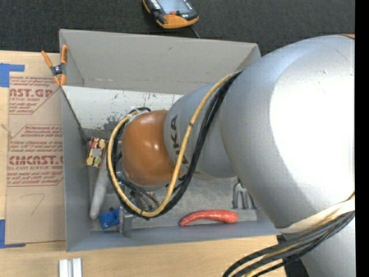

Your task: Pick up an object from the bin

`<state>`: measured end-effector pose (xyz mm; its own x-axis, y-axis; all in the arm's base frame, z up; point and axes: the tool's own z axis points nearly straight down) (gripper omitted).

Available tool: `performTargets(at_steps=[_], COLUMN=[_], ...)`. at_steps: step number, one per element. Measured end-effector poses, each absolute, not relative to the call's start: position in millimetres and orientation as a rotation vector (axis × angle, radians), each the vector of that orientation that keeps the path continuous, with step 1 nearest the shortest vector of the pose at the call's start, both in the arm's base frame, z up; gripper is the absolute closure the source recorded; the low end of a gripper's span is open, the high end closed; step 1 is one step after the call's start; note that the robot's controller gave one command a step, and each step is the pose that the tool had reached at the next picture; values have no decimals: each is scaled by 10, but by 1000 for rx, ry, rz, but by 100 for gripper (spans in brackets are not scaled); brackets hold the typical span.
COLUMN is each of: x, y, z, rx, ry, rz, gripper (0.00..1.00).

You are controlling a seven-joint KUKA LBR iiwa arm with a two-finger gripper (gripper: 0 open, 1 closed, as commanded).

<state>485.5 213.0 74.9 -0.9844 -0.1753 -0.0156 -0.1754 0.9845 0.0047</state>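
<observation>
Grey bin (pixel 75 154) | orange wrist cover (pixel 144 149) mid-bin, masking gripper (pixel 138 199) and whatever lies under it; grip state cannot be told | below-left of cover: blue piece (pixel 108 219), half-hidden | left: pale stick (pixel 98 195) | below-right: red sausage-shaped piece (pixel 209 217)

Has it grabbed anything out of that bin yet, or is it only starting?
Done: the arm is down inside the bin. In hand: its orange-covered wrist hangs low over the left half. Left: I see nothing lifted; the red curved piece and blue piece lie on the floor.
</observation>
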Motion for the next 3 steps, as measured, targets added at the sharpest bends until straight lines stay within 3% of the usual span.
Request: performTargets(at_steps=[1, 2, 3], x=[4834, 4845, 4845], y=[1937, 2124, 2122], z=[728, 742, 742], rx=[-391, -291, -290], ry=[3094, 3113, 3113], rz=[14, 13, 13], gripper=[0, 100, 100])
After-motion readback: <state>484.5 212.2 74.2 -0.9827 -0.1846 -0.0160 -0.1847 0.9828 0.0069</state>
